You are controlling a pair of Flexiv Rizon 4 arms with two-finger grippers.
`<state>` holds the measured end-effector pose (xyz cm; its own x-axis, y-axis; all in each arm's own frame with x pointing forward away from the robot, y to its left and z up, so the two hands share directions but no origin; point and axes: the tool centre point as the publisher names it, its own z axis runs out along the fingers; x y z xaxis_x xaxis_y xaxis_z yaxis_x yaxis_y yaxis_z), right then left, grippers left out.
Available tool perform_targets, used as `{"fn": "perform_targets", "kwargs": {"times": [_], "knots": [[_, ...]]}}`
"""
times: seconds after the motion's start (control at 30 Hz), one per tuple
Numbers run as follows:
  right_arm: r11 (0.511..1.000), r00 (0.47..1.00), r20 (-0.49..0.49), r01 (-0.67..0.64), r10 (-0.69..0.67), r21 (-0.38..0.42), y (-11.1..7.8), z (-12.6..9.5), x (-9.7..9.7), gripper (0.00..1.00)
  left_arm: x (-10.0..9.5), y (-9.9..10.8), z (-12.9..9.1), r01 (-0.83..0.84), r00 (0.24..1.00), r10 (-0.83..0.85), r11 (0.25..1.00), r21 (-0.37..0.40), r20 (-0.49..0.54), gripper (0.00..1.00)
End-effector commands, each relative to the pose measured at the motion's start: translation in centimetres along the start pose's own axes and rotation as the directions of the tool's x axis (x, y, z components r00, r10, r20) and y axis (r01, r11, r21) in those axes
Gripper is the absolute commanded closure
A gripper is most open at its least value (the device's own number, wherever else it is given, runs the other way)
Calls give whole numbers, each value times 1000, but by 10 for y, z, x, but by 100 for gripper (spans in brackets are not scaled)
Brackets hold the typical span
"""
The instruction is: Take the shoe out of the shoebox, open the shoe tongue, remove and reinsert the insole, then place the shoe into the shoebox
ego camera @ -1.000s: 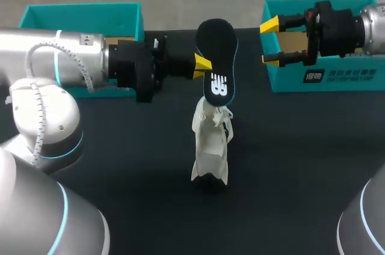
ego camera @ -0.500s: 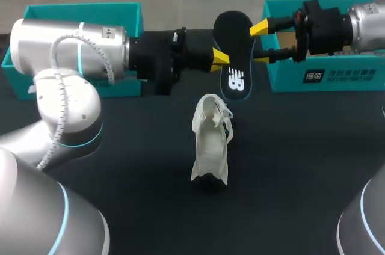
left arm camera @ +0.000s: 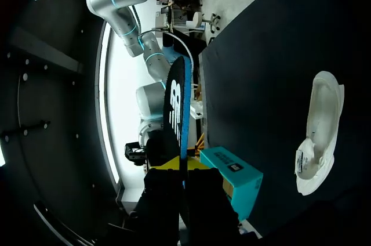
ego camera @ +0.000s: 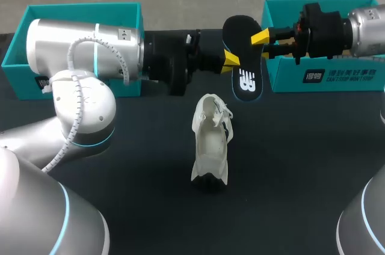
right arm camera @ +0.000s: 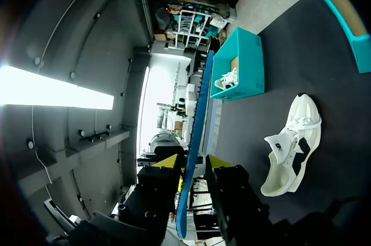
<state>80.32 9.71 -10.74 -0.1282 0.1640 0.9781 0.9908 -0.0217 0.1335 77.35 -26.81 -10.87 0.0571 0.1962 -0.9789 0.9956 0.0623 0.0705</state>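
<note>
Above the table (ego camera: 301, 165), insole (ego camera: 245, 50) in left tool (ego camera: 233, 60).

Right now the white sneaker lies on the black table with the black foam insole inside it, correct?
No. The head view shows the black foam insole held in the air by the left claw; the white sneaker does lie on the black table.

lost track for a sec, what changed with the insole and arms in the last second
The left gripper, shut on the insole, carried it right, from above the shoe to between the fingers of the right gripper, which narrowed around it without clearly clamping. The shoe and both shoeboxes stayed put.
</note>
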Motion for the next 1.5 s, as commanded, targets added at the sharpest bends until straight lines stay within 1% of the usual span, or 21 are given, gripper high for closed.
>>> {"fn": "perform_targets", "kwargs": {"times": [0.03, 0.07, 0.17, 0.2, 0.37, 0.4, 0.43, 0.5, 0.67, 0.77, 0.8, 0.9, 1.03, 1.2, 1.3, 1.33, 1.5], "knots": [[1000, 1000, -5, -1, 1, 0, -1, 1, -2, 80, 0, 2, 10, 2, 1000, -2, 1000, 3, -11, 100], [1000, 1000, -6, -1, 1, 1, -1, 1, -2, 81, 0, 2, 10, 4, 1000, -4, 1000, 4, -11, 100], [1000, 1000, -5, 0, 0, 2, -2, 1, -2, 98, 2, 1, 13, 7, 1000, -7, 1000, 6, -12, 100], [1000, 1000, -4, 0, 0, 2, -2, 1, -2, 100, 2, 1, 13, 7, 1000, -7, 1000, 7, -12, 100], [1000, 1000, -18, 6, -6, 3, -4, 1, -3, 100, 2, -1, 13, 7, 1000, -7, 1000, 12, -17, 100], [1000, 1000, -24, 13, -13, 2, -4, 1, -4, 100, 2, -1, 12, 7, 1000, -7, 1000, 15, -24, 70], [1000, 999, -29, 13, -13, 0, -4, 1, -4, 100, 1, -1, 9, 8, 999, -7, 1000, 16, -37, 0], [1000, 999, -31, 18, -18, 0, -4, 1, -6, 100, 0, 2, 3, 4, 998, -2, 1000, 28, -64, 0], [1000, 1000, -11, 10, -10, 3, -3, 3, -16, 100, -1, 10, -18, -14, 979, 31, 996, 87, -199, 0], [1000, 1000, -1, 5, -5, 7, -4, 5, -19, 100, -3, 17, -30, -12, 963, 37, 995, 96, -267, 0], [1000, 1000, 0, 3, -3, 9, -4, 5, -20, 100, -4, 18, -31, -6, 959, 34, 995, 99, -280, 0], [1000, 1000, 9, -4, 4, 17, -4, 8, -23, 100, -6, 24, -38, 7, 931, 32, 994, 108, -363, 0], [1000, 1000, 28, -10, 9, 24, -4, 11, -27, 100, -10, 28, -42, 25, 896, 34, 992, 127, -443, 0], [1000, 999, 54, -9, 8, 27, -7, 14, -29, 100, -15, 34, -46, 59, 804, 38, 988, 142, -593, 0], [1000, 998, 54, -9, 7, 28, -8, 16, -29, 100, -20, 37, -49, 47, 726, 76, 986, 161, -683, 0], [1000, 998, 54, -9, 7, 29, -9, 16, -29, 100, -22, 37, -50, 53, 711, 76, 985, 162, -699, 0], [999, 999, 39, 17, -19, 44, -10, 20, -31, 100, -22, 37, -50, 53, 711, 76, 985, 162, -699, 0]]}}
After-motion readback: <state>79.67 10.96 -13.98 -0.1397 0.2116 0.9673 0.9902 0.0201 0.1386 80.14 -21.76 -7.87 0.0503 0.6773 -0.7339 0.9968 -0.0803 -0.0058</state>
